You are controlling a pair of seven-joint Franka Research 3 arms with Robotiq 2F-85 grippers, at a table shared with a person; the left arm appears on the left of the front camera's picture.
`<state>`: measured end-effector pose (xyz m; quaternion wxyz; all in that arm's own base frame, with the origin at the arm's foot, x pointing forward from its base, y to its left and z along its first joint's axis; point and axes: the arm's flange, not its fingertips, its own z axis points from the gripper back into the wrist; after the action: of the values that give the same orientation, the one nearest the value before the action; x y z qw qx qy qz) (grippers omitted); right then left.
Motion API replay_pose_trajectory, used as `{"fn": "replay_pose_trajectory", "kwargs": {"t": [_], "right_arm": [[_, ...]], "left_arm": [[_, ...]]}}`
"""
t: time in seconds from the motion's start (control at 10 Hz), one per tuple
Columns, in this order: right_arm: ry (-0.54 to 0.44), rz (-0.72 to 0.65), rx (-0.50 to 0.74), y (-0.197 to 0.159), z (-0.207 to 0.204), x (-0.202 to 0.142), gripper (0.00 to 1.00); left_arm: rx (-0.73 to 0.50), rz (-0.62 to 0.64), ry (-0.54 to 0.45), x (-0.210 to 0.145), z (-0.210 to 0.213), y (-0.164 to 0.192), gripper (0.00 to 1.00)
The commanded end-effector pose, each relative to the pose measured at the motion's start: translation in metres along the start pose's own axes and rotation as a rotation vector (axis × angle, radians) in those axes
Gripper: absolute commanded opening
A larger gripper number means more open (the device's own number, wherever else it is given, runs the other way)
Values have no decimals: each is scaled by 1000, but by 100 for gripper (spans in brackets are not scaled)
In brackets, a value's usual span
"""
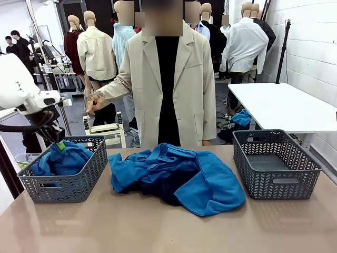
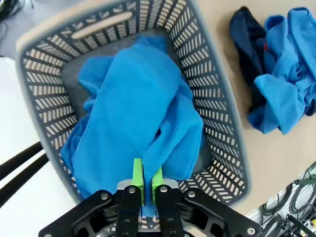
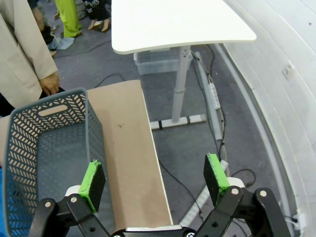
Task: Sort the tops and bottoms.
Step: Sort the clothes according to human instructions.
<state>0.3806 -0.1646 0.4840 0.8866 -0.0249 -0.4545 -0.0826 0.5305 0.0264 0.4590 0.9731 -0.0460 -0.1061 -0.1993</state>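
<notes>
Blue cloth of one top [image 2: 133, 108] is gripped in the clenched left pincer [image 2: 147, 180] and drapes away from it along the length of the grey basket [image 2: 217, 98] directly below, so a release should land it there. To that pincer's right, the crumpled heap of tops [image 1: 210, 184] over a dark bottom [image 2: 245, 39] lies on the surface [image 1: 158, 232], probably nearer this arm than the right pincer [image 3: 155, 177], which hangs released beside the other basket [image 3: 29, 143].
</notes>
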Motion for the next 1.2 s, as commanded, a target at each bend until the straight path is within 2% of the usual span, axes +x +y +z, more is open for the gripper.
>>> {"fn": "replay_pose_trajectory", "kwargs": {"t": [0.0,0.3,0.5,0.6,0.9,1.1], "right_arm": [[8,-11,7,0,0,-1,100],[8,-11,7,0,0,-1,100],[8,-11,7,0,0,-1,100],[8,-11,7,0,0,-1,100],[8,-11,7,0,0,-1,100],[8,-11,7,0,0,-1,100]], "left_arm": [[25,-23,-5,-4,9,-4,0],[43,-53,-48,-10,29,-4,58],[34,-51,-134,-24,58,-3,97],[54,-66,-173,-32,74,-4,100],[131,-87,-275,-56,114,-13,100],[140,-109,-333,-69,130,-18,100]]}}
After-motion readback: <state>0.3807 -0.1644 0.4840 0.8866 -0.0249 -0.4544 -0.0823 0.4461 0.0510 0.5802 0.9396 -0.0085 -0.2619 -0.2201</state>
